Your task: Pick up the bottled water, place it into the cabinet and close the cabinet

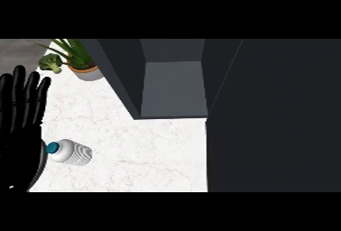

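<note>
bottled water [70, 152]: standing on table [146, 153], front left, just beside left hand [20, 131] | cabinet [173, 85]: behind, centre | cabinet door [273, 113]: right | potted plant [78, 56]: back left | broccoli [51, 62]: left of plant

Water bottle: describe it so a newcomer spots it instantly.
On the white marble counter, look lower left of the open grey cabinet, beside the black left hand. The bottled water is there: the only pale ribbed item, with a teal cap.

Glossy black hand [20, 140]; white marbled counter [146, 149]; ribbed plastic bottle [73, 154]; matt grey cabinet [173, 88].
</note>
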`<state>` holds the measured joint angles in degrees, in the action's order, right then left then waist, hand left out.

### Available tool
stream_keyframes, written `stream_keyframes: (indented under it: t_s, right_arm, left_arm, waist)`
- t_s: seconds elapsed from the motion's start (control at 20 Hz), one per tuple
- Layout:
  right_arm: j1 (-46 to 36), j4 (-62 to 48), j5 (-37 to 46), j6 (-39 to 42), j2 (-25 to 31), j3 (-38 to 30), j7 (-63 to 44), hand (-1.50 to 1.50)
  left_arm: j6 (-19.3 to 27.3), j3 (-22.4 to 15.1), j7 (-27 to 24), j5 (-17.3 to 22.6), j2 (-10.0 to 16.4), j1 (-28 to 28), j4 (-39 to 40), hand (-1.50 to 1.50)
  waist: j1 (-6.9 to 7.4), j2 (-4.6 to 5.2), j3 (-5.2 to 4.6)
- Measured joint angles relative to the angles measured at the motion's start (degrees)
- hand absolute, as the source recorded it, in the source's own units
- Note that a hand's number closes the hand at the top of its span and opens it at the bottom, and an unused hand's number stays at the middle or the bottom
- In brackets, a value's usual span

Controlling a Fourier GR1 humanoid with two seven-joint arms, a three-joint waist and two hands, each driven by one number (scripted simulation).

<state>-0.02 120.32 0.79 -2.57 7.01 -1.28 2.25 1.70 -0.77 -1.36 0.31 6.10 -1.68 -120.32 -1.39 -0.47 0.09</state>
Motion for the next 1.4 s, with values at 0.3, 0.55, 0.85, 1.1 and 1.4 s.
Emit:
stream_keyframes:
  t_s: [0.3, 0.55, 0.85, 1.1, 1.4]
  right_arm:
    - [4.80, 3.18, -1.17, 1.31, -0.37, 0.79, -1.27, -1.50]
    - [10.05, 5.13, -7.66, 5.49, -1.58, 5.61, -5.40, -1.50]
    - [18.26, 16.23, -13.99, 7.88, 0.28, 6.05, -11.83, -1.50]
    - [21.01, 17.76, -14.95, 10.02, 1.88, 3.59, -13.04, -1.50]
    - [23.39, 17.97, -15.58, 12.37, 2.02, 1.45, -12.36, -1.50]
  left_arm:
    - [-14.15, 1.60, -1.66, 15.37, 5.26, 5.12, -2.14, -1.50]
    - [-22.96, -1.73, 5.22, 29.92, 8.56, 13.05, -2.25, -1.50]
    - [-29.69, 5.52, 10.94, 48.72, 17.46, 23.65, -8.89, -1.50]
    - [-33.60, 12.94, 13.16, 59.90, 22.02, 30.85, -12.25, -1.50]
    - [-36.69, 21.38, 15.15, 69.73, 24.87, 36.96, -14.48, -1.50]
  waist:
    - [1.20, 0.10, -0.17]
    - [1.61, 0.06, -0.17]
    - [1.80, -0.07, -0.12]
    - [1.78, 0.02, -0.09]
    - [1.77, 0.04, -0.07]
